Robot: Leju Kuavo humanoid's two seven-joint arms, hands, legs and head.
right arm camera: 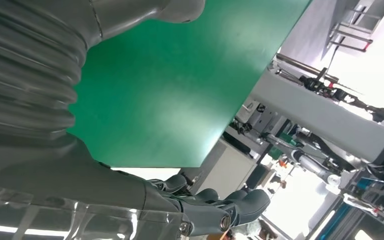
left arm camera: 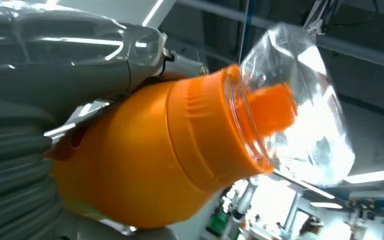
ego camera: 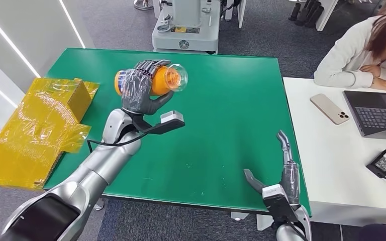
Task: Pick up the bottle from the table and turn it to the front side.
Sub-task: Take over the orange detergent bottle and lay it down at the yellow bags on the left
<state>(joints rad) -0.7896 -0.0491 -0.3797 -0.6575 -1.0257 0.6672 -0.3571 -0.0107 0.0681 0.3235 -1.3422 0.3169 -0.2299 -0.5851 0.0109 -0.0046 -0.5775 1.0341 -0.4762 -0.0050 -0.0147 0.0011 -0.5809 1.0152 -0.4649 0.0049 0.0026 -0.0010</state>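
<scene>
- One bottle (ego camera: 151,80), orange with a clear cap, was lifted off the table (ego camera: 221,130) and lay roughly on its side in the air, cap toward 3 o'clock in the head view, base toward 9 o'clock.
- Most of its body was wrapped by the left hand (ego camera: 141,90): fingers over the top, thumb underneath, grasping it firmly around the middle.
- Part of a blue-and-white label (ego camera: 123,78) showed near the base, at 9 o'clock of the fingers; whether the front faced the camera could not be told.
- Judged from this, the pick was done and the turn was in hand. A slow wrist roll about the bottle's long axis would have suited best, with the grasp kept on the body and off the cap, since the close wrist view showed the cap as thin, clear plastic.
- Slippage looked the main risk: the smooth orange body could have spun inside the fingers.
- Well apart, at 5 o'clock near the table's front edge, the right hand (ego camera: 281,170) was released, fingers straight and apart, holding nothing.
- On the table's left end, at 9 o'clock, stood a yellow-wrapped box (ego camera: 45,125).
</scene>
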